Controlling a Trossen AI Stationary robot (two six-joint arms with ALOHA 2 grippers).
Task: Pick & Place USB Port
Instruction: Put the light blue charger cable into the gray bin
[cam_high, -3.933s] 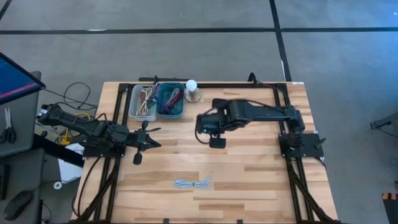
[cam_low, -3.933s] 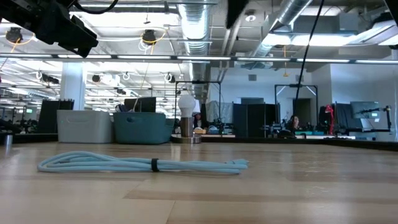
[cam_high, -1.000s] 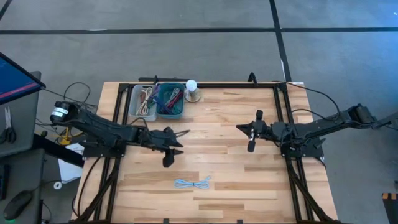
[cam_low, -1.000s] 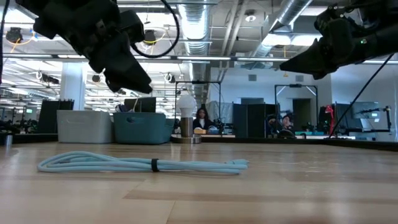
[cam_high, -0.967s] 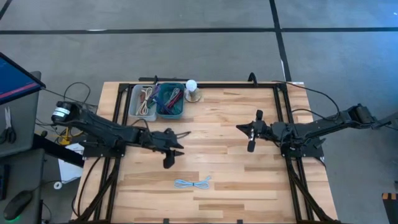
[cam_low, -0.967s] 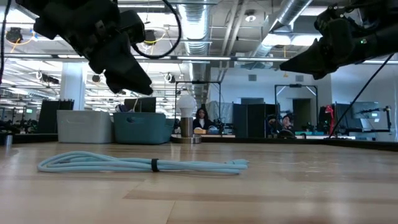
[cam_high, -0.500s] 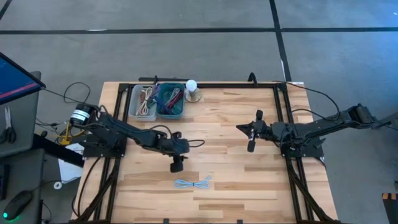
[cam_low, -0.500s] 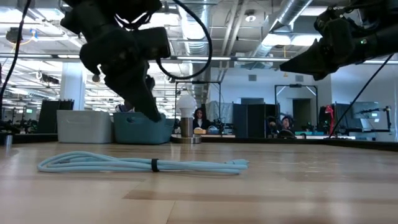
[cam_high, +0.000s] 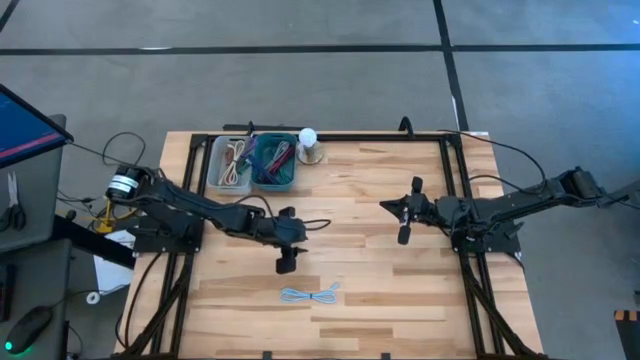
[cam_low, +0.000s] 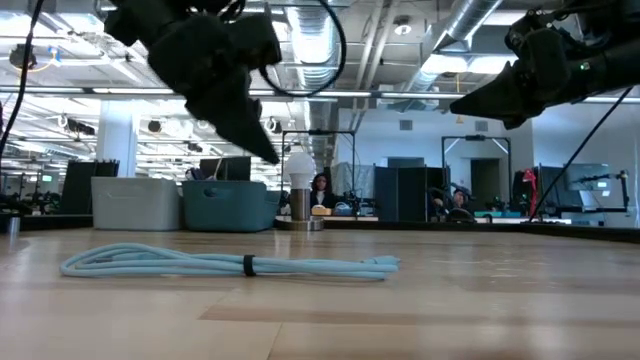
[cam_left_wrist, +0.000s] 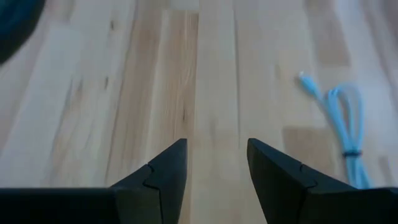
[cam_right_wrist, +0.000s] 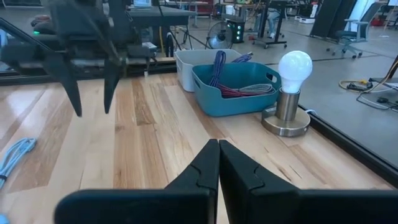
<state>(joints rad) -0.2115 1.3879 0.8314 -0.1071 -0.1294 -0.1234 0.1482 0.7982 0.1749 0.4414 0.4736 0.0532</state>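
Note:
The USB cable (cam_high: 310, 294), a light blue bundle bound by a dark tie, lies flat on the wooden table near its front edge; it also shows in the low view (cam_low: 230, 264) and the left wrist view (cam_left_wrist: 346, 127). My left gripper (cam_high: 286, 266) hangs open above the table, a little to the far left of the cable, with nothing between its fingers (cam_left_wrist: 217, 163). My right gripper (cam_high: 404, 236) is shut and empty, held in the air at the table's right middle (cam_right_wrist: 219, 155).
A white bin (cam_high: 229, 165) and a teal bin (cam_high: 274, 162) holding cables stand at the far left. A light bulb on a metal base (cam_high: 308, 141) stands beside them. Bare wood lies around the cable. A black frame rail (cam_high: 380, 137) runs along the table's edges.
My left gripper has reached out from the left toward the table's right and near edge, coming closer to the cable, and has rolled about its own axis. The cable has kept still; my right arm has drawn back to the right and come lower.

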